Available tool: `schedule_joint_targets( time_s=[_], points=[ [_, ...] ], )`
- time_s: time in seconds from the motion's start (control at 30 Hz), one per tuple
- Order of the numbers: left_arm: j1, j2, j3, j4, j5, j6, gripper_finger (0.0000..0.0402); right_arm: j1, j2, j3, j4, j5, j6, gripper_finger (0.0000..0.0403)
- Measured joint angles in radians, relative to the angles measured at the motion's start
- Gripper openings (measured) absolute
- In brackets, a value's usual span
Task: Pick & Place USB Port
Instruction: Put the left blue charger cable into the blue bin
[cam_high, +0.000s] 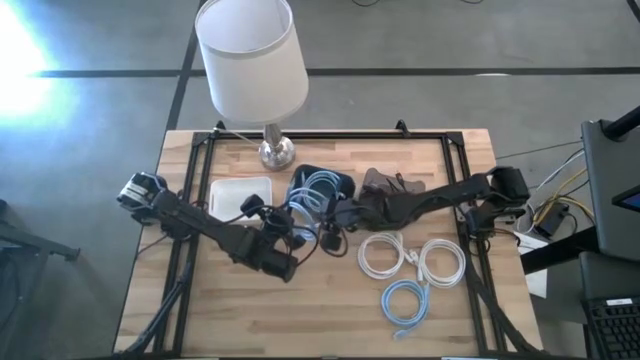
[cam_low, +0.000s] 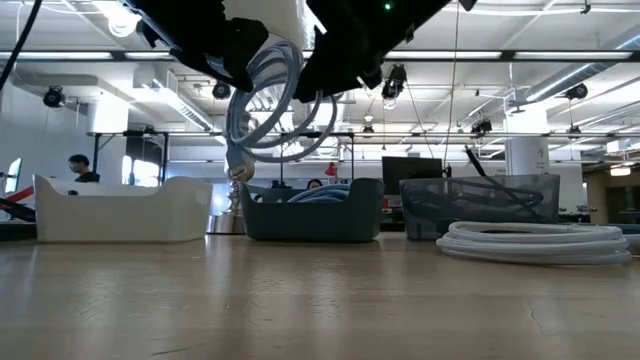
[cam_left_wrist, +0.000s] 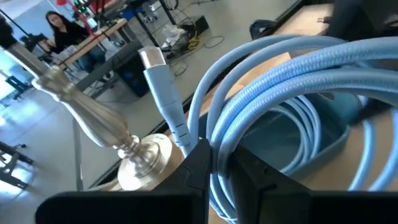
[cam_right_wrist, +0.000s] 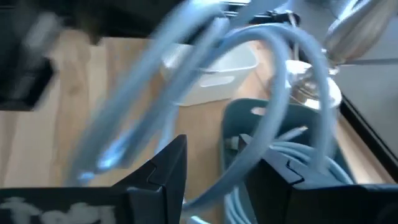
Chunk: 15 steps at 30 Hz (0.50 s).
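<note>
Both arms met over the middle of the table (cam_high: 330, 310), and a coiled light-blue USB cable (cam_low: 270, 95) hung between them, clear of the wood, just near of the dark bin (cam_high: 322, 187). The left gripper (cam_left_wrist: 219, 163) had its fingers pressed together on several strands of the coil, which ran between them. The right gripper (cam_right_wrist: 214, 165) showed one loop passing through the gap between its fingers, but they were standing spread, not pinching it. Judged from this, the cable was held by the left arm alone for a transfer or to keep the loops gathered while it was carried to the dark bin, where more blue cable lay. The cable appeared braided and fairly stiff, holding its round loops in the air; one end stuck out straight with a pale moulded collar and a metal plug (cam_left_wrist: 152, 58). Two white coils (cam_high: 412, 258) and a blue coil (cam_high: 405, 303) lay on the wood to the right, well apart from the grippers. A lamp (cam_high: 255, 60) stood at the far edge.
</note>
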Motion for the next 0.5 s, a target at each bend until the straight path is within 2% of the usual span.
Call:
schedule_joint_targets(
  time_s=[0.13, 0.37, 0.5],
  points=[
    [0.000, 0.000, 0.000, 0.002, -0.020, 0.019, 0.0039, -0.002, 0.009, 0.011, -0.023, -0.001, -0.014, 0.0114],
    [0.004, 0.000, 0.000, 0.011, -0.029, 0.018, 0.0039, -0.004, -0.002, 0.005, -0.055, -0.001, -0.047, 0.0018],
    [0.008, 0.000, 0.000, 0.012, -0.029, 0.018, 0.0040, -0.005, -0.003, 0.006, -0.056, -0.001, -0.053, 0.0012]
  ],
)
